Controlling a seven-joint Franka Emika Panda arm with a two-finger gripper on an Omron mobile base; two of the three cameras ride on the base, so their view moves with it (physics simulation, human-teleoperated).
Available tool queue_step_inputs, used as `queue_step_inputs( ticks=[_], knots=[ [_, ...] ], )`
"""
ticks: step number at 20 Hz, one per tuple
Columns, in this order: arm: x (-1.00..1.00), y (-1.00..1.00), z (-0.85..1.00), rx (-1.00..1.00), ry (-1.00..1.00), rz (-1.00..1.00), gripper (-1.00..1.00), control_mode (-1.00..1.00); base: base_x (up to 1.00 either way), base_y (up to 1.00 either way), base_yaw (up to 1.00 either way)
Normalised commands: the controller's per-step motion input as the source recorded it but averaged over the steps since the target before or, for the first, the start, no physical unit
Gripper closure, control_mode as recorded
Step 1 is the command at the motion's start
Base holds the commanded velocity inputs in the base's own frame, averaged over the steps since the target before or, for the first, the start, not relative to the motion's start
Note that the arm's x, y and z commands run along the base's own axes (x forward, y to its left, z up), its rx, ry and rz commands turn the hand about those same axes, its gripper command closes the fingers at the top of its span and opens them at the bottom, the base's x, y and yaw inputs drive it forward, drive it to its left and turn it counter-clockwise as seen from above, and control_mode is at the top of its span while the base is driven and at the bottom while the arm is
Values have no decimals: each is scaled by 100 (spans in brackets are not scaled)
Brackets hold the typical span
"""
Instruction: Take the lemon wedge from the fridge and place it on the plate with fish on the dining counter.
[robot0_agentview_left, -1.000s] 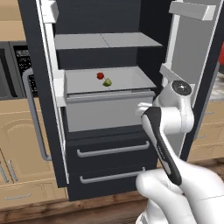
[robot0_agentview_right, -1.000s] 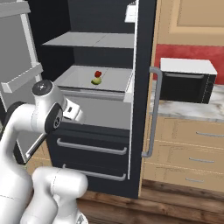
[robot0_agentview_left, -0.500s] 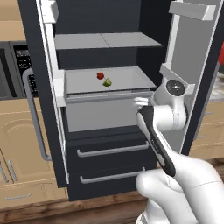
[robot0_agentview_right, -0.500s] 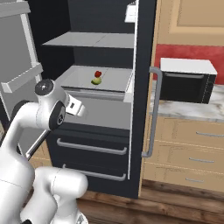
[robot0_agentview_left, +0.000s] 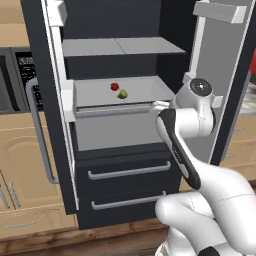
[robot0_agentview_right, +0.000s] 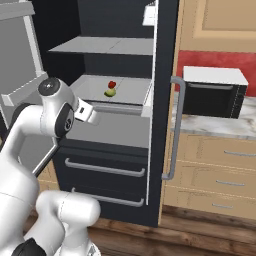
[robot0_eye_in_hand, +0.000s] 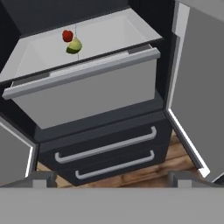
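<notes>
Up and forward goes the wrist since half a second ago, the hand now level with the front lip of the fridge's (robot0_agentview_left: 60, 125) pulled-out inner bin instead of below it. And the gripper (robot0_agentview_right: 88, 113) is pointing in toward that bin, its white hand just off the bin's front rail in the right base view. Fingers? Two grey tips (robot0_eye_in_hand: 43, 178) barely poke up at the bottom corners of the hand view, set far apart, so the jaws stand wide and nothing sits between them or touches them.

Out from the fingers now, over the rail and into the bin: the lemon wedge (robot0_eye_in_hand: 74, 46), a small yellow-green sliver with a paler cut face, lying on the grey-white bin floor toward the back. Touching it on the far side is a small red round fruit (robot0_eye_in_hand: 67, 35).

Both fridge doors hang open, grey bar handle (robot0_agentview_right: 172, 130) showing, and the two dark lower drawers (robot0_eye_in_hand: 105, 153) sit closed beneath the bin.
</notes>
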Motion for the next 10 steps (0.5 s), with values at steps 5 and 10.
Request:
queue_step_inputs(
  ticks=[5, 10],
  knots=[
    [-3, -8, 5, 1, -2, 0, -100, -100, 0, 0, 0],
    [-1, -1, 0, 0, -1, 0, -100, -100, 0, 0, 0]
  ],
)
